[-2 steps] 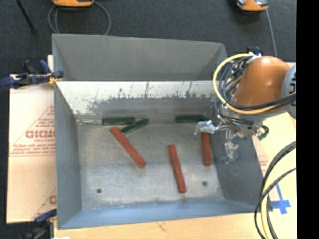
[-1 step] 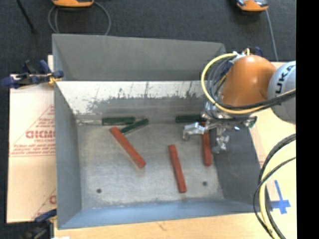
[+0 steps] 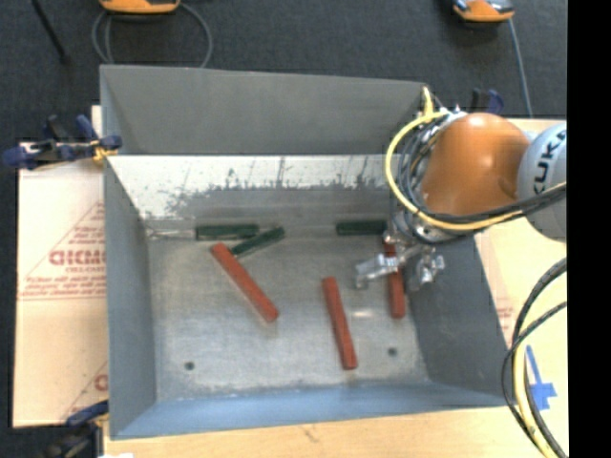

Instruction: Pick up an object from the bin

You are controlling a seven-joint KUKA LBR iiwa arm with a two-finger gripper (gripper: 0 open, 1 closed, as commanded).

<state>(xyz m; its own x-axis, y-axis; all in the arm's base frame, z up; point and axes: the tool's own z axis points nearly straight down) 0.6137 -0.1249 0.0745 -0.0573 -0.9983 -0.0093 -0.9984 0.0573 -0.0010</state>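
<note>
My gripper [image 3: 399, 269] hangs low at the right side of the bin, below the orange cover. A short red-brown stick [image 3: 395, 296] lies directly under it, reaching toward the front; its upper end is hidden by the fingers, which stand on either side of it. A longer red-brown stick [image 3: 339, 322] lies just to the left, in the middle of the floor. A dark green stick [image 3: 361, 227] rests by the back wall, left of the gripper.
Another red-brown stick [image 3: 244, 281] lies slanted on the left half of the floor. Two dark green sticks [image 3: 227, 231] [image 3: 259, 243] lie near the back wall on the left. The arm and its cables cover the bin's right rear corner.
</note>
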